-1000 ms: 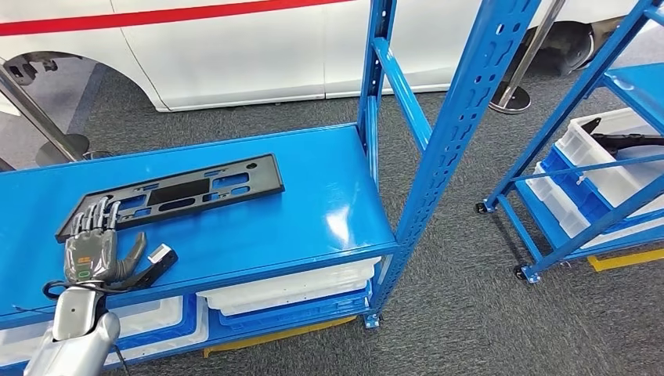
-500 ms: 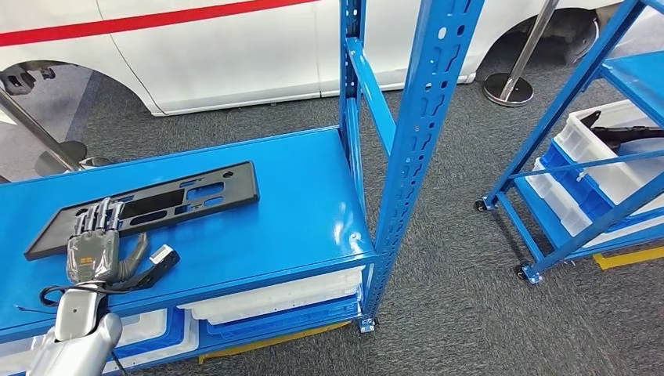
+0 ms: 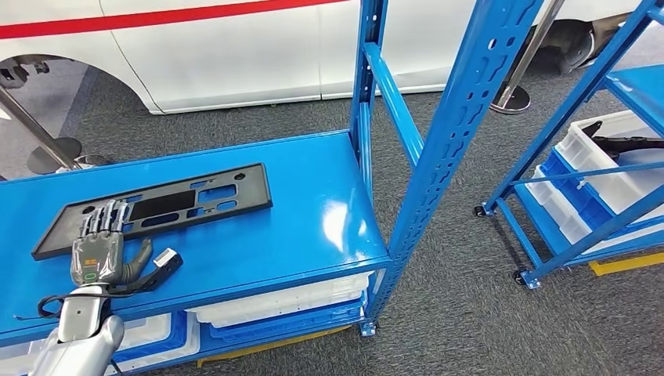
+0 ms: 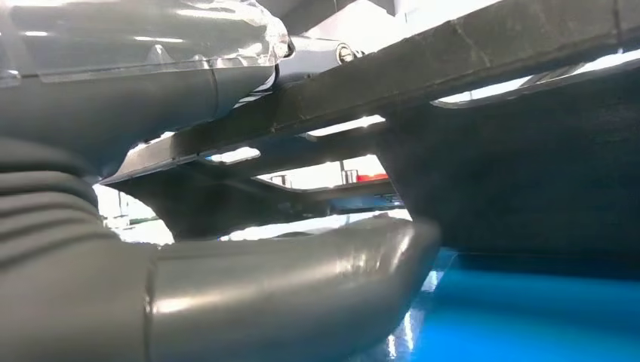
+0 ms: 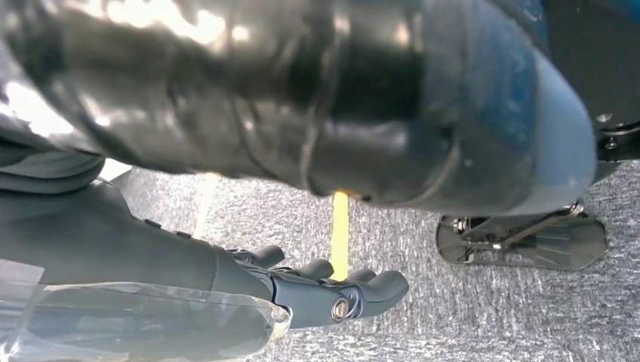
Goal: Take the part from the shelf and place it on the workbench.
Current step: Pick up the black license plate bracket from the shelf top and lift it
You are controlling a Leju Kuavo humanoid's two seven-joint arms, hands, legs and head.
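Left hand (image 3: 97, 255) on shelf (image 3: 313, 196), fingers (image 3: 102, 218) extended over black part (image 3: 156, 205); grip unclear. Right hand (image 5: 324, 290) loosely spread, holding nothing.

From my seat, the head view swung over the last second: first rightward, then partly back, so the blue shelf (image 3: 313, 211) and its upright post slid across the picture; that was the camera, not the things. Against my left hand (image 3: 98, 254), the black part (image 3: 156, 205) shifted a little: its near edge ended up further under the fingers (image 3: 102, 219), with less of the plate showing beyond the fingertips than a second before.
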